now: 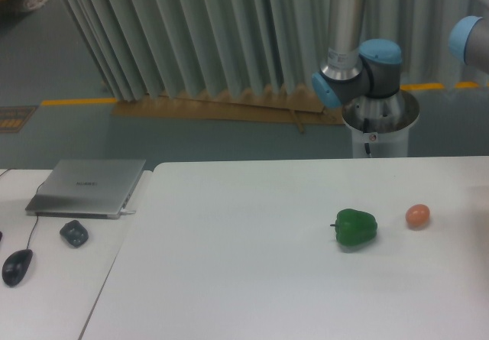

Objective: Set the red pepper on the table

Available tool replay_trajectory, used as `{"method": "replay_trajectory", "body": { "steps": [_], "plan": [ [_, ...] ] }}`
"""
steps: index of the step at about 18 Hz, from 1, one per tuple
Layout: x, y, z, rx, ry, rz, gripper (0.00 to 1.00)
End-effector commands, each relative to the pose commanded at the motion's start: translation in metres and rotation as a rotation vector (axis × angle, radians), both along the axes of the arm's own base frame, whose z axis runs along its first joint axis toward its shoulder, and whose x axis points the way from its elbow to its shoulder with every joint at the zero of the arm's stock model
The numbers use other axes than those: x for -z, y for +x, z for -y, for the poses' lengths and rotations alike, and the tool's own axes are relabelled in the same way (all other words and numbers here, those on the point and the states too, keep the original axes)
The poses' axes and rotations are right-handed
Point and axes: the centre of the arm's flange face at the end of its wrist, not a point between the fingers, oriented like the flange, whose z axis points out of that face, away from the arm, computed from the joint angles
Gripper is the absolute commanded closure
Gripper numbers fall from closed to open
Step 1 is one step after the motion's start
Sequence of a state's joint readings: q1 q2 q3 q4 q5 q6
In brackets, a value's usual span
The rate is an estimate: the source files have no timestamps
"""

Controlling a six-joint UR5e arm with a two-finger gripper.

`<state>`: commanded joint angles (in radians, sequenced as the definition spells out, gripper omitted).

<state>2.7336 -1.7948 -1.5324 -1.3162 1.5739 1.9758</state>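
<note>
Oddly, neither the red pepper nor the gripper shows anywhere in the frame; only the arm's base (380, 118) stands at upper right, so whether the fingers are apart or clamped cannot be told; on the table (229, 263) a green pepper (355, 227) and an orange ball (417, 215) sit at right; a descent there risks knocking them, or the pepper rolling.

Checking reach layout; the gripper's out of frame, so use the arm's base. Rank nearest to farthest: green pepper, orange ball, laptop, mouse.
1. Orange ball and green pepper, right side of the table, in front of the base: too close to call.
2. Laptop, far left, at the back.
3. Mouse, far left, nearer the camera.
</note>
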Motion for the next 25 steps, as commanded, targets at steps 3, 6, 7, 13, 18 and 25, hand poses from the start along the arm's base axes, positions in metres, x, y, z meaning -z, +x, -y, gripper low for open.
{"method": "replay_trajectory", "body": {
  "steps": [3,6,7,13,18,25],
  "plan": [
    [0.000,-0.001,0.001,-0.002,0.000,0.000,0.00],
    [0.000,-0.001,0.001,-0.002,0.000,0.000,0.00],
    [0.000,-0.001,0.001,-0.011,0.001,0.000,0.00],
    [-0.001,-0.007,0.009,-0.060,0.003,0.000,0.00],
    [-0.017,-0.018,0.024,-0.241,0.030,-0.028,0.00],
    [0.003,-0.061,0.052,-0.263,0.028,-0.064,0.00]
  ]
}}
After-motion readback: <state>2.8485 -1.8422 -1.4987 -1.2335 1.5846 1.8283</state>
